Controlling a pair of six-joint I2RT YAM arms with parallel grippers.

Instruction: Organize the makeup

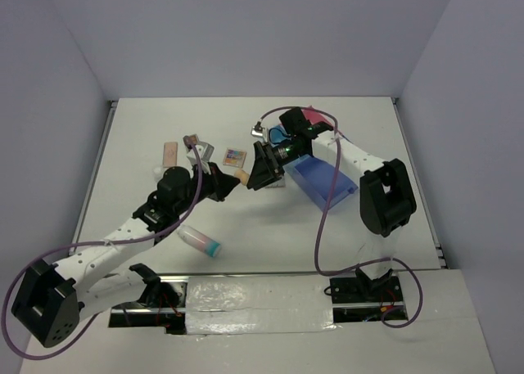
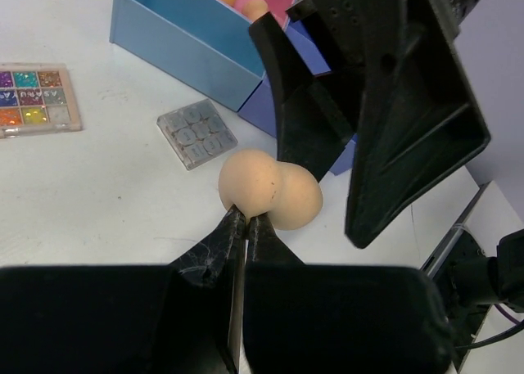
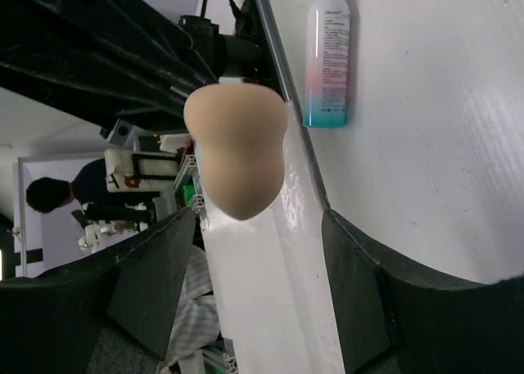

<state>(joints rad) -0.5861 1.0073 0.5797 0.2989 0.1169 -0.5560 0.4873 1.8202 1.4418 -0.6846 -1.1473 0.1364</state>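
A robotics lab: white table (image 1: pixel 147 132) boxed by plain panels (image 1: pixel 246 38), cabled arms (image 1: pixel 98 255).

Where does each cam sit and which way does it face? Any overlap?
Top external: above and behind the bases, looking down on the table; both arms whole, left gripper and right gripper included.
Left wrist: on the left arm, facing the tray; own fingers shut on the sponge, right gripper beyond.
Right wrist: on the right arm, facing the near edge and tube; own open fingers flank the sponge.
Shared: both wrist views see that sponge.
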